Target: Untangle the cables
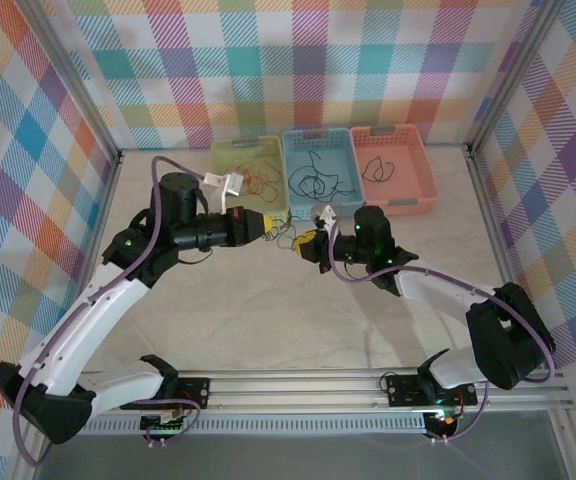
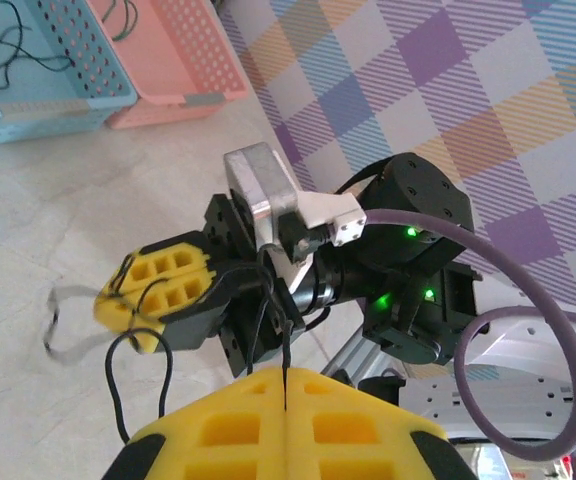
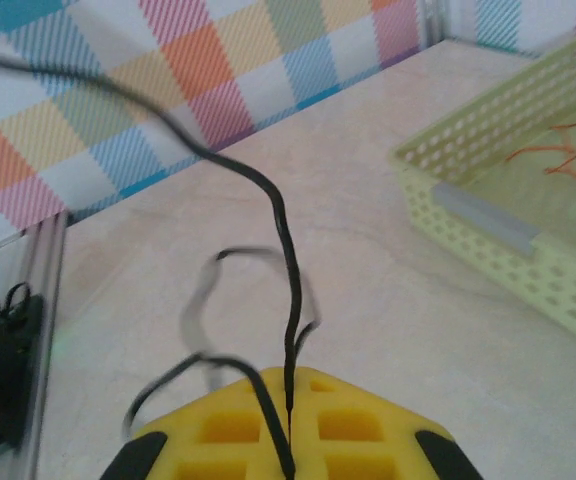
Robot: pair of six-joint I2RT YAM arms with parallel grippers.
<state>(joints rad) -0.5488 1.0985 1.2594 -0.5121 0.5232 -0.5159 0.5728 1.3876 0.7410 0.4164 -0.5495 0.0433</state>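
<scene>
The cables (image 1: 288, 238) are a few thin black strands strung between my two grippers over the middle of the table. My left gripper (image 1: 271, 225) points right. Its yellow fingers are shut on a black cable (image 2: 286, 350), which runs up toward the right gripper (image 2: 143, 295) just ahead. My right gripper (image 1: 306, 243) faces left. In its wrist view it (image 3: 290, 378) is shut on a black cable (image 3: 283, 240) that rises away from the tips. A second black strand crosses its left finger (image 3: 228, 430). A blurred loop (image 3: 208, 290) hangs beyond.
Three baskets stand at the back: a green one (image 1: 230, 165) with orange cables, a blue one (image 1: 294, 165) with black cables, a pink one (image 1: 420, 175) with one black cable. Checked walls enclose the table. A metal rail (image 1: 298, 385) runs along the near edge.
</scene>
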